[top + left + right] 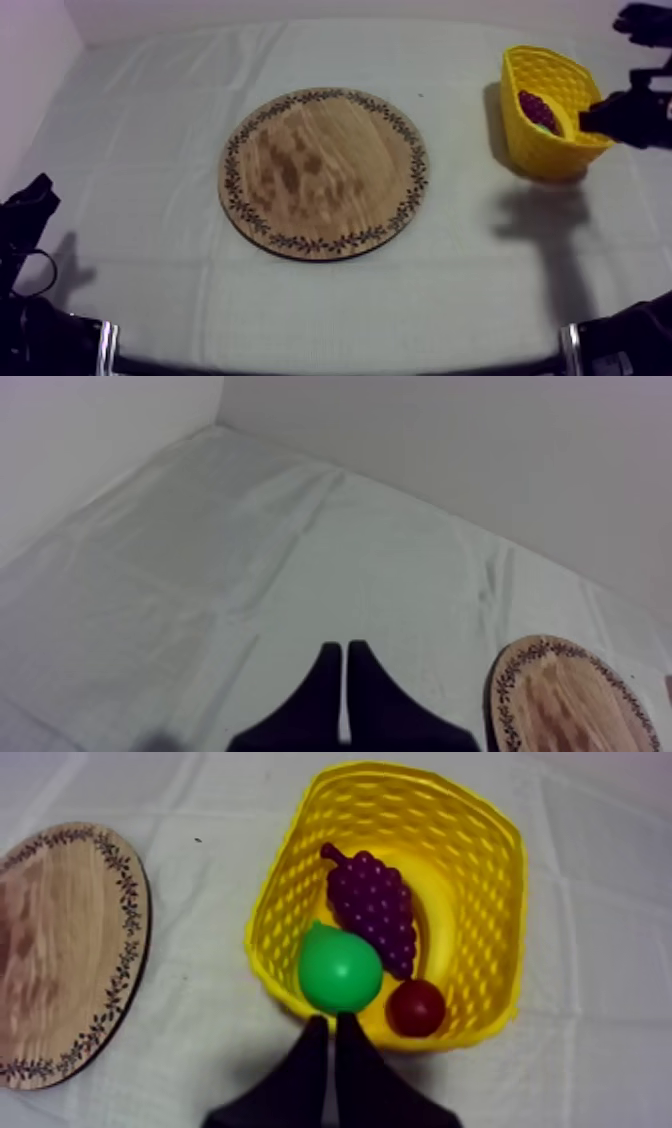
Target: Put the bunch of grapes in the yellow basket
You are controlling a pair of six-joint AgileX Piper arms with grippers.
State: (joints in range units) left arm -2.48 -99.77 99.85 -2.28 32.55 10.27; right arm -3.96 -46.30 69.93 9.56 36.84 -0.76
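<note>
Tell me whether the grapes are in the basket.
In. The bunch of grapes lies inside the yellow basket, beside a pear.

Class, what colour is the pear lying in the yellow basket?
Green; the pear shows best in the right wrist view.

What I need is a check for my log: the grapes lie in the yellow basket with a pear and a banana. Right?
Right: there is a banana. The right wrist view shows the bunch of grapes lying in the yellow basket with a pear, a banana and a small red fruit.
</note>
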